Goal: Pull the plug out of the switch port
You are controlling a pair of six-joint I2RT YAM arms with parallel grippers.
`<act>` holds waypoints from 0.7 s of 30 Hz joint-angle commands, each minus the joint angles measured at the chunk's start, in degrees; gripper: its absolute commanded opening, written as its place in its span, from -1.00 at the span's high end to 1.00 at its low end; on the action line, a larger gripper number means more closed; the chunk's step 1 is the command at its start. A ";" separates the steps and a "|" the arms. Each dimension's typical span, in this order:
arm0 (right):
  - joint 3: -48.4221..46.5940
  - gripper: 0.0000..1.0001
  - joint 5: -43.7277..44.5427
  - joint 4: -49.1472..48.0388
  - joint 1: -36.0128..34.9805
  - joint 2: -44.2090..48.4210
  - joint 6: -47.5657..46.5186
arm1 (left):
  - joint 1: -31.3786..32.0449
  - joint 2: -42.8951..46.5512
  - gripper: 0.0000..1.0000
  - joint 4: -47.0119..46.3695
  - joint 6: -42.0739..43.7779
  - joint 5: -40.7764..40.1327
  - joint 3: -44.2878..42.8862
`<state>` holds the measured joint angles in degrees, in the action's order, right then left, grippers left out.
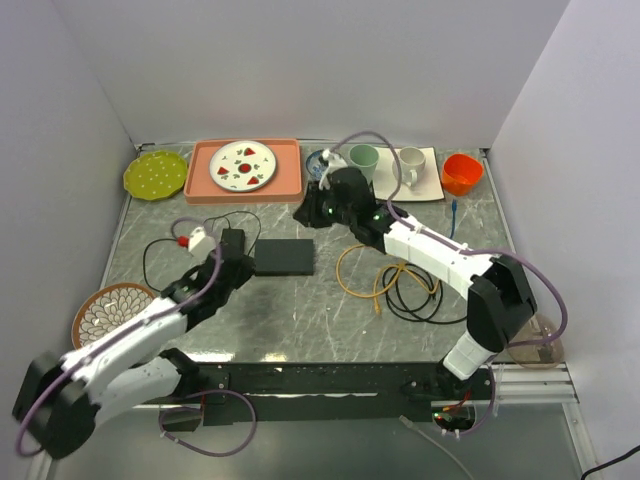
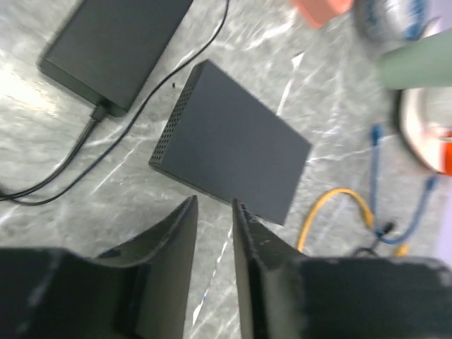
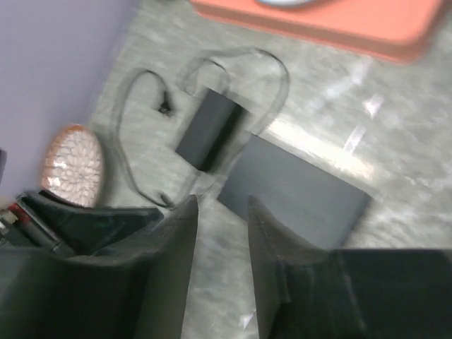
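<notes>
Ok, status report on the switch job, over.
Left gripper and right gripper slightly open, empty. Switch lying flat, ungripped; no plug visible in it. Adapter block close beside it.

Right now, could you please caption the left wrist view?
Left jaws, narrowly apart, poised near the black switch on the table.

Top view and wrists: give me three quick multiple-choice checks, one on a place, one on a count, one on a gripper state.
1. The switch lies: A on the orange tray; B on the table; C on the brown plate.
2. Mugs at the back: A one; B two; C four.
3. The left gripper is: A open, empty; B shut on the switch; C shut on a cable.
Answers: B, bare surface shows round it; B, a green mug and a white mug; A, its jaws stand apart, nothing between.
</notes>
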<state>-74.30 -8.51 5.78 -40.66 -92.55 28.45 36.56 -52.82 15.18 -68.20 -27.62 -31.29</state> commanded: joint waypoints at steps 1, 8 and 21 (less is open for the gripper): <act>9.85 0.80 7.62 -0.07 0.41 -0.17 2.49 | -1.92 -8.78 0.51 -4.80 -1.58 0.89 -5.01; 10.85 1.00 12.11 2.92 2.08 -2.36 3.46 | -7.90 -20.21 0.98 -3.50 0.26 1.07 -12.03; 8.74 1.00 10.71 3.80 4.80 -12.12 5.92 | -12.65 -36.38 0.98 -11.66 3.17 9.15 -13.45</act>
<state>-62.41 1.83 9.56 -36.62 -102.74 33.10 24.12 -86.28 7.84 -66.11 -22.65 -43.29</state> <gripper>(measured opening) 0.008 0.021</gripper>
